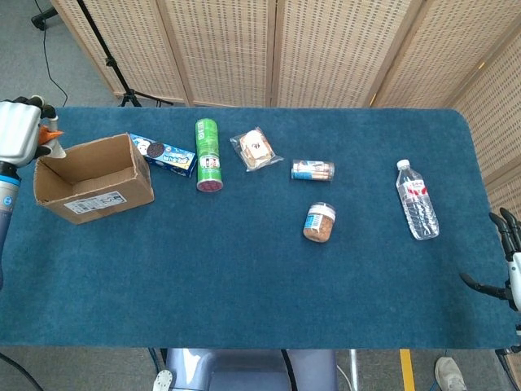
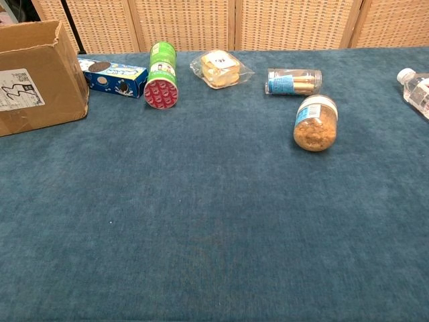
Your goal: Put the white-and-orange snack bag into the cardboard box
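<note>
Beyond the cardboard box's (image 1: 92,177) far-left corner, my left robot hand (image 1: 18,140) grips the white-and-orange snack bag (image 1: 51,138), raised above the rim, apparently for dropping inside; box mouth lies just right of it.

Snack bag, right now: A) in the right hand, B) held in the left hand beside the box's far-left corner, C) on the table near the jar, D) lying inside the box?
B: the left hand grips the snack bag just outside the box, at its far-left corner.
</note>
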You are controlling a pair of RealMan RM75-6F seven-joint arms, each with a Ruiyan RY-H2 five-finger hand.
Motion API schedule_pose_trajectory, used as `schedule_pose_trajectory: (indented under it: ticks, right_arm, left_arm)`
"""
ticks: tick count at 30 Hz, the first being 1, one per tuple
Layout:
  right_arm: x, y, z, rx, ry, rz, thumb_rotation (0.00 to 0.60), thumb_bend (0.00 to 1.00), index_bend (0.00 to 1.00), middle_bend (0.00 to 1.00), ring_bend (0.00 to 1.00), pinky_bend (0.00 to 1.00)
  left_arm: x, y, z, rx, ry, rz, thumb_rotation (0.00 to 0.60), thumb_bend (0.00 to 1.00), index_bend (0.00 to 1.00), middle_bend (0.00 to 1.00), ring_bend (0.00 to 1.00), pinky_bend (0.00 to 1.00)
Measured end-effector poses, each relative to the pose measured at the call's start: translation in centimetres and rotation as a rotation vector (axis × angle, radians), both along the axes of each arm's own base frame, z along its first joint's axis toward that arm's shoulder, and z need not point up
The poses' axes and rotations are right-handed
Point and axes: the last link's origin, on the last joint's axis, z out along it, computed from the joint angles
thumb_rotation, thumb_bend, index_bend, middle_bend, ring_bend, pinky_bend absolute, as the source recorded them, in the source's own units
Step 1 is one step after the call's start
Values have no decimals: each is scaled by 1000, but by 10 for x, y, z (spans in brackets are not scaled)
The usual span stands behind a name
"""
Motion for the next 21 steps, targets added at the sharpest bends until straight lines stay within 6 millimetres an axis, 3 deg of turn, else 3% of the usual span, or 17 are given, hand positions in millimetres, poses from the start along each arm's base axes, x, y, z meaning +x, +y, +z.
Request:
schedule_pose_trajectory:
  ticks: [1,2,4,5,10,14,21]
  right_arm:
    - [0,-1,0,-2,1,-3,600,0,0,0,0,0]
    - [-1,-1,0,-4,2,-7,600,0,0,0,0,0]
    - [-1,-2,-1,-4,4,-12,600,0,0,0,0,0]
    - [-2,-2,-1,-3,6,-14,600,0,0,0,0,0]
    - [-2,-3,-2,-1,8,-18,600,0,0,0,0,0]
    - [-2,-3,-2,-3,5,-16,600,0,0,0,0,0]
    - [-2,-1,1,-10,-5,-9,600,0,0,0,0,0]
  left_arm:
    - [-4,5,-5,-9,-14,14,600,304,651,366,372,546]
    - [-7,9,-11,-19,-24,26,600,232,467,220,231,443]
    - [-13,16,-24,-46,-32,55,600,81,121,21,27,211]
    - [-16,18,-27,-55,-29,69,600,23,15,0,0,130]
    - [-19,22,-41,-107,-70,149,600,0,0,0,0,105]
    - [-11,20,-45,-119,-131,129,600,0,0,0,0,92]
    - [12,-7,-32,-123,-259,-23,600,0,0,0,0,6]
